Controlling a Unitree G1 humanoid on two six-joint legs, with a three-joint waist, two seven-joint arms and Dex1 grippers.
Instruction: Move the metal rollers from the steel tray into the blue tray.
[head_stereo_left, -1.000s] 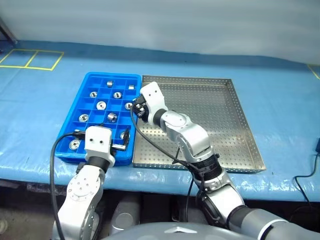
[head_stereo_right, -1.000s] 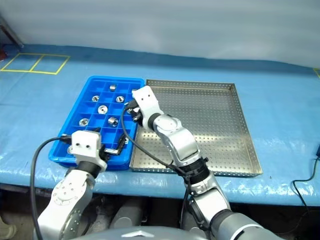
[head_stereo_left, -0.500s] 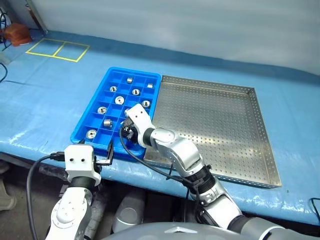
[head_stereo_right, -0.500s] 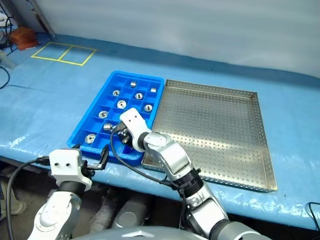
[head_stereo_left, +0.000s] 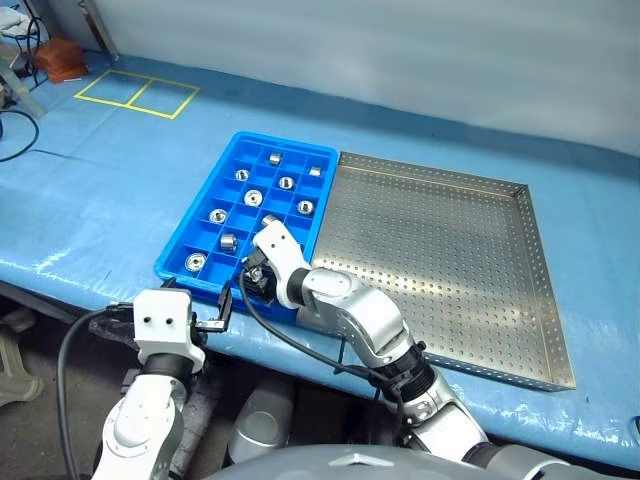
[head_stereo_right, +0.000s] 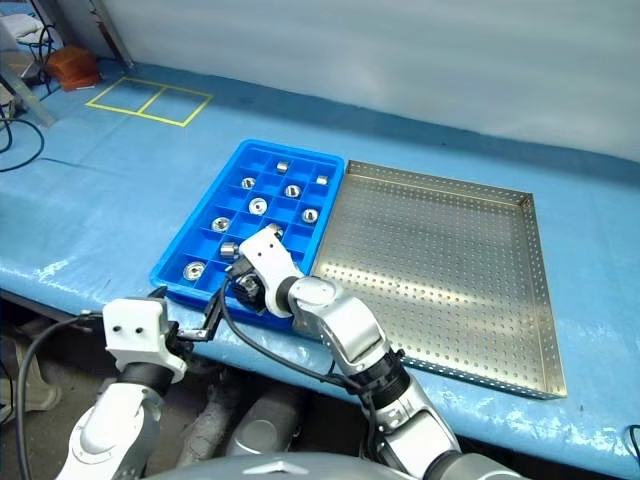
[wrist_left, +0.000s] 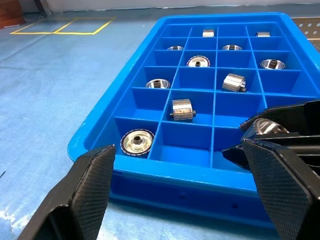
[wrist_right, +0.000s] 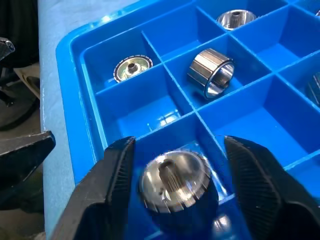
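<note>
The blue tray (head_stereo_left: 200, 232) lies left of the steel tray (head_stereo_left: 440, 250), whose perforated floor is bare. Several metal rollers (head_stereo_left: 228, 240) sit in the blue tray's compartments, one per cell (wrist_left: 182, 109). My right gripper (head_stereo_left: 262, 280) hangs over the blue tray's near right corner. It is open, with one shiny roller (wrist_right: 172, 182) between its fingers (wrist_right: 107, 192), a thin gap on each side, low in a near-edge cell. My left gripper (wrist_left: 179, 148) stands wide open and holds nothing, just in front of the tray's near edge (head_stereo_left: 197, 297).
A blue sheet (head_stereo_left: 90, 180) covers the table, and its front edge runs just behind my left hand. Yellow tape squares (head_stereo_left: 135, 95) mark the far left, with a brown object (head_stereo_left: 65, 58) beyond them. A black cable (head_stereo_left: 290, 330) loops under my right wrist.
The view has swung left. My right gripper came down and back to the blue tray's near corner and opened off the roller it held. My left gripper drew back off the tray's edge.
</note>
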